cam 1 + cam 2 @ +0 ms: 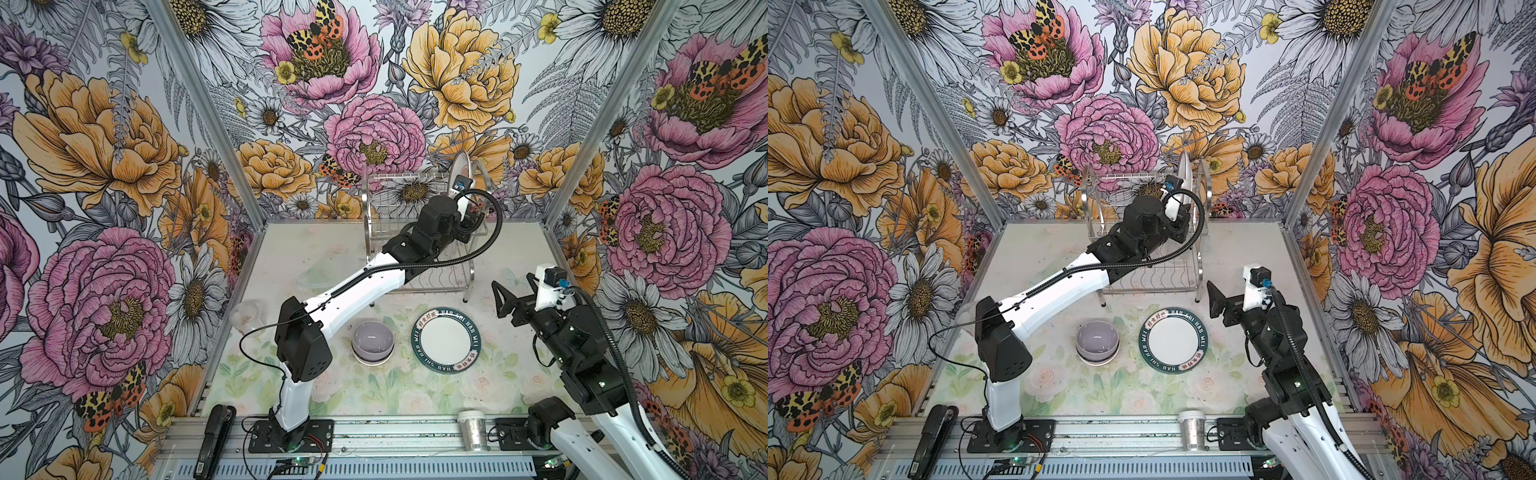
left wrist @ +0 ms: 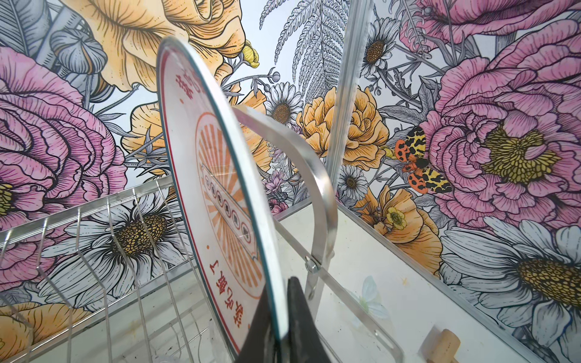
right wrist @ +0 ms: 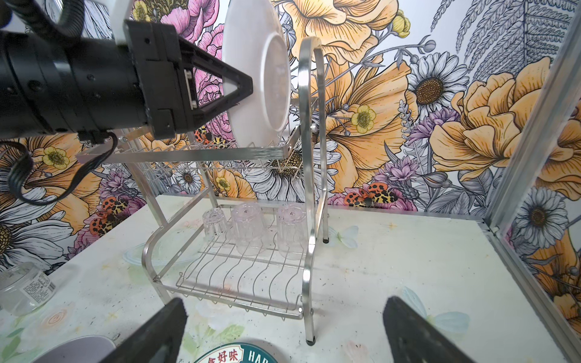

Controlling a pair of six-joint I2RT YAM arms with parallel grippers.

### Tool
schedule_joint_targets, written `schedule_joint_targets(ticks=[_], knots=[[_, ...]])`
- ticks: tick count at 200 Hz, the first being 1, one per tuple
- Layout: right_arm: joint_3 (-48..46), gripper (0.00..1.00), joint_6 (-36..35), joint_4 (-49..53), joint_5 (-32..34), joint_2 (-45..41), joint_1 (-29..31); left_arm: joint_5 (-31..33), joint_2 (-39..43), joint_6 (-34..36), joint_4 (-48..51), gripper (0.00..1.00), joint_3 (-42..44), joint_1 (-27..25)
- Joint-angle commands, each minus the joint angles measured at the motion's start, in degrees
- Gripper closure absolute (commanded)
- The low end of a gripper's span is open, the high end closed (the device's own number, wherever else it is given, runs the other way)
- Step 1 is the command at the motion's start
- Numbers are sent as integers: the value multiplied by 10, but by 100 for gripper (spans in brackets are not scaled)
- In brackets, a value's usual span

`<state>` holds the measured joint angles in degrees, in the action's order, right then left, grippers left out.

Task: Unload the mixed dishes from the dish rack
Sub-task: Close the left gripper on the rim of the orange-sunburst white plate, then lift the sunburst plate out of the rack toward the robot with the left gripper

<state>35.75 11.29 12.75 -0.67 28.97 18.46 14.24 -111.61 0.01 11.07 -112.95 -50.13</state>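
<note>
Quick status from my end. The left claw is squeezed down tight on the near side rim of the sunburst plate, one finger on the printed face and one on the back. That plate stands on edge at the right end of the dish rack's top shelf, just inside the arched side frame, and it leans a little. The rest of the top shelf looks bare from the left wrist view.

The right claw is wide open with nothing in it. It hangs over the table just right of the rack, pointing at the lower shelf.

On that lower shelf I count three clear glasses, all upside down in a row toward the back.

Already out on the table: a green-rimmed plate lying flat in front of the rack, and a purple bowl just left of it, not touching. The bowl seems to sit on something pale, and I can't tell what. There's also a clear jar on the table's left side, and a glittery cup with a white lid on the front rail.
</note>
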Motion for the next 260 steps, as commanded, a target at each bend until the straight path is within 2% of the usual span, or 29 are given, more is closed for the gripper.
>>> schedule_joint_targets(ticks=[1, 33, 169, 212, 217, 248, 260], knots=[[15, 0, 12, -15, -1, 1, 1, -9, 7, 13, -13, 93, -9, -4], [13, 0, 14, -16, -1, 2, 1, -5, 12, 14, -19, 100, -9, -6], [7, 0, 57, -40, 2, 14, 1, -6, 68, 47, -59, 100, -13, -30], [9, 0, 67, -40, 7, 10, 0, -18, 145, 36, -56, 100, 11, -35], [10, 0, 69, -40, 7, 10, 0, -38, 155, 35, -58, 100, 18, -35], [9, 0, 87, -39, 5, 18, -3, -62, 227, 42, -67, 100, 79, -35], [11, 0, 98, -39, -1, 22, -4, -95, 258, 55, -67, 100, 109, -33]])
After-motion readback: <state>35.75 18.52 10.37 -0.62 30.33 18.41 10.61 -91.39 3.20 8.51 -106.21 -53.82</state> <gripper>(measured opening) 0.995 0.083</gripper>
